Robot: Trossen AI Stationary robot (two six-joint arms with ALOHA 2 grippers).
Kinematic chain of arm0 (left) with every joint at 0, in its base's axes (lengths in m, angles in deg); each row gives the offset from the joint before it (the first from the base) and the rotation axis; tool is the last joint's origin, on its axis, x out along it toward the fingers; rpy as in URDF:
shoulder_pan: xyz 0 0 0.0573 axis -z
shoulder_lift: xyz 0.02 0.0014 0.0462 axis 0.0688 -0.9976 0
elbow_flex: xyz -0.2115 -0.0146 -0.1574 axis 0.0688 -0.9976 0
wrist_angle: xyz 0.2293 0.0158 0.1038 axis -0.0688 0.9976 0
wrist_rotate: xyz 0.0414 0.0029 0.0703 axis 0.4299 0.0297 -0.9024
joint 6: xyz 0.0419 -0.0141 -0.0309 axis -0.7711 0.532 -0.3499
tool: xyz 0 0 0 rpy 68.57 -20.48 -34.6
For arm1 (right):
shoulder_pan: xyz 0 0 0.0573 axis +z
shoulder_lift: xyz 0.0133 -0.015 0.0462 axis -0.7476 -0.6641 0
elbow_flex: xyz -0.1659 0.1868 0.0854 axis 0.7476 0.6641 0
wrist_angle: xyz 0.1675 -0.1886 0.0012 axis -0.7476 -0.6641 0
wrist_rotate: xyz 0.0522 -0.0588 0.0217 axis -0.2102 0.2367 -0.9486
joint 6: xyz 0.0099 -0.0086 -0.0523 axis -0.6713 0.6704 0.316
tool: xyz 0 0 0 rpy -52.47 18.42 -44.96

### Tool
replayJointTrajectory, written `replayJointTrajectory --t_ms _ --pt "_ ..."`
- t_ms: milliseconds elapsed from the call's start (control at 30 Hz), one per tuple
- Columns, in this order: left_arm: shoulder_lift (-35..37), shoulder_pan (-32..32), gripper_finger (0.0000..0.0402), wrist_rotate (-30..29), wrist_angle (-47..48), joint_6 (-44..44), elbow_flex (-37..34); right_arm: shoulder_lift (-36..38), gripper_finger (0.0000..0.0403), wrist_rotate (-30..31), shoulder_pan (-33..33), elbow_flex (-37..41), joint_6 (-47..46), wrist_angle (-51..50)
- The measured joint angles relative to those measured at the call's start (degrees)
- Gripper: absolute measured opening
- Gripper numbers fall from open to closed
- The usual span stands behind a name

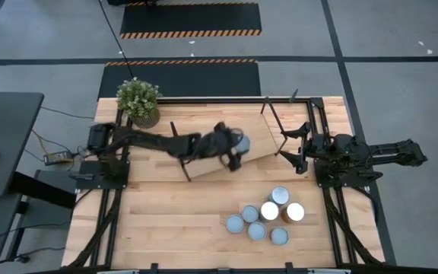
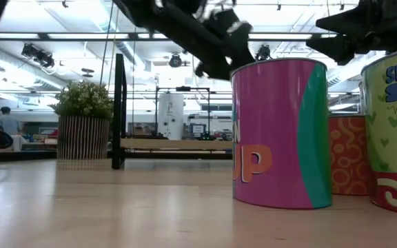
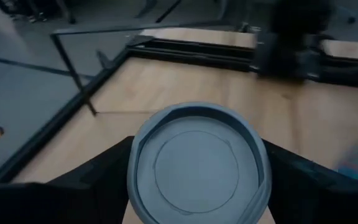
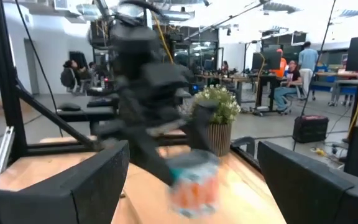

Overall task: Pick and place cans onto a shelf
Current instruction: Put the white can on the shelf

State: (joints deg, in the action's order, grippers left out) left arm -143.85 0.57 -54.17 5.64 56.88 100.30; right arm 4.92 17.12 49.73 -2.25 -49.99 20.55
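Left gripper [image 1: 234, 150]: we see it reached over the shelf [image 1: 204, 129], its fingers [image 3: 92, 180] pinching a can [image 3: 199, 165] from both sides; the can's pale round top shows above the board

Right gripper [image 1: 289, 147]: we see it waiting at the shelf's right end, fingers spread, nothing between them

Other cans [image 1: 268, 212]: seven clustered on the table [image 1: 166, 221], near its front right

Plant [image 1: 138, 100]: far left corner

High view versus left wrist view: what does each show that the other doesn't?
Only the high view shows the whole cluster of seven cans on the table and the plant. Only the left wrist view shows the left fingers flanking the held can's lid. Both show that can, above the shelf.
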Motion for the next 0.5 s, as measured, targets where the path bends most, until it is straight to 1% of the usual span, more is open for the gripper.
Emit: replayJointTrajectory --t_ms 200,367,500 --pt "-9.21 -6.84 0.0296 6.23 0.61 0.08 9.61 0.06 0.0361 0.29 0.00 -0.03 0.74 0.65" --pt "-15.39 -10.09 0.0297 7.73 2.92 -0.42 17.00 0.06 0.0361 0.85 0.09 -0.03 0.70 0.71" --pt "-19.58 -12.10 0.0297 9.66 4.35 -0.29 21.01 0.07 0.0361 1.10 0.12 -0.03 0.72 0.98"
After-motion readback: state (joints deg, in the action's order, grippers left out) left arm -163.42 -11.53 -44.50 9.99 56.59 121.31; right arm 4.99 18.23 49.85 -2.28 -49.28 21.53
